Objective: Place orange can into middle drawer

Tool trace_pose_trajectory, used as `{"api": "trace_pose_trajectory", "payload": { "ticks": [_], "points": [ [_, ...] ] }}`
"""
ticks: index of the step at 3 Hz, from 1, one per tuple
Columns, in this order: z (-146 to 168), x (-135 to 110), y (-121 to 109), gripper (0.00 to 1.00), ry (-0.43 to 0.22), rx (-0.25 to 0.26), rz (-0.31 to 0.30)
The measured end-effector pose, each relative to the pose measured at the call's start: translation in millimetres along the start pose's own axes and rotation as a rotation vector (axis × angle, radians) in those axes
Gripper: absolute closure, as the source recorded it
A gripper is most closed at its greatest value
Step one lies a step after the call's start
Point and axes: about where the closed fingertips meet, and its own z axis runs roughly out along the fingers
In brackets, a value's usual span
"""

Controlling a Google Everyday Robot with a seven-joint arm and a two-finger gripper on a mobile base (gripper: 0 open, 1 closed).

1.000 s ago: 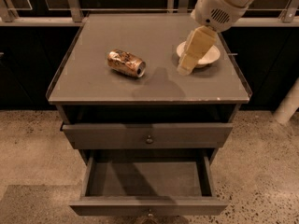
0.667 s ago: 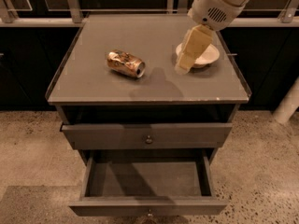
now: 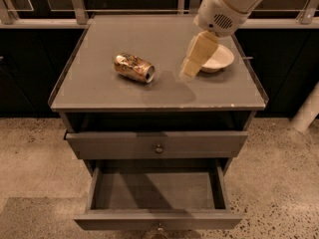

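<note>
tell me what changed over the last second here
The gripper has edged a little away from the white bowl and toward the orange can, staying above the cabinet top. Nothing was taken hold of or let go. The can lies on its side in the same spot, the bowl is unmoved, and the middle drawer stays pulled open with nothing in it.
</note>
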Motion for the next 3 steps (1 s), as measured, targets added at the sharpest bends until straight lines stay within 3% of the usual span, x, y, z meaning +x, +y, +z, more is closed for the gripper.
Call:
{"api": "trace_pose_trajectory", "payload": {
  "ticks": [2,3],
  "points": [
    [78,-38,-3,0.0,-0.114,-0.151,0.011],
    [105,-55,-9,0.0,-0.154,-0.181,0.012]
  ]
}}
